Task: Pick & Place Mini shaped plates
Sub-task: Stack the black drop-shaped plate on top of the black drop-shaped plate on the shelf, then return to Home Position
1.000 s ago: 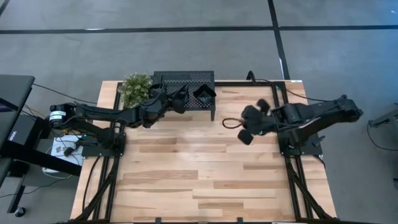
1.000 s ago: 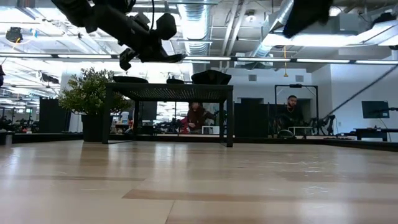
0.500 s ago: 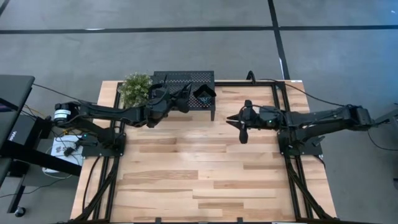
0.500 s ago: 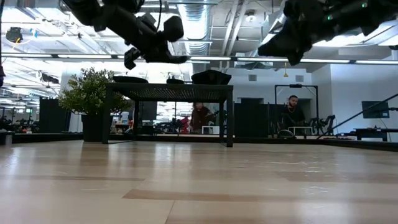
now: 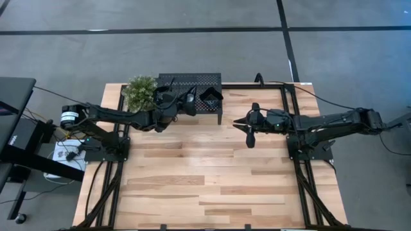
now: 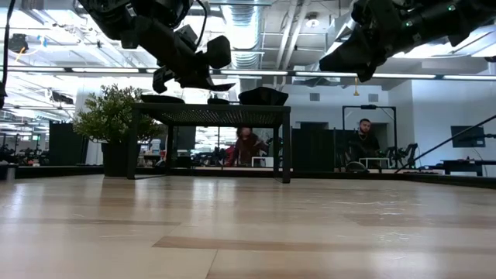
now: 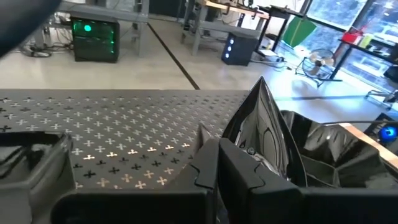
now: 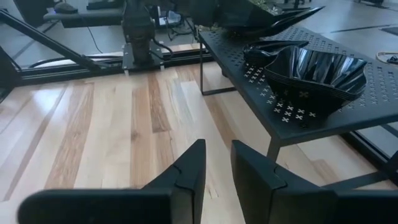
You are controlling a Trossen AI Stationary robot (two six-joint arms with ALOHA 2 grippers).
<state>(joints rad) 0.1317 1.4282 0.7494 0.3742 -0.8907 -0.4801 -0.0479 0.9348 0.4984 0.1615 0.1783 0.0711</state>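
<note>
- Looking down from the high view: left gripper [image 5: 186,102] sits over the rack [image 5: 209,80], clamped on a plate [image 5: 191,106]; another plate [image 5: 210,96] rests on the rack's right end. Right gripper [image 5: 250,126] hangs beside the rack, above the table [image 5: 192,173].
- Low view: held plate [image 6: 208,80] hovers just above the rack top [image 6: 209,115]. Risk: edge-on grip could slip, or the plate clip the rack.
- Left wrist view: fingers [image 7: 249,177] pinch one plate [image 7: 267,130] upright; more plates [image 7: 339,152] just beyond.
- Right wrist view: fingers [image 8: 189,174] slightly apart, empty; wavy plate [image 8: 314,71] ahead, on the rack.
</note>
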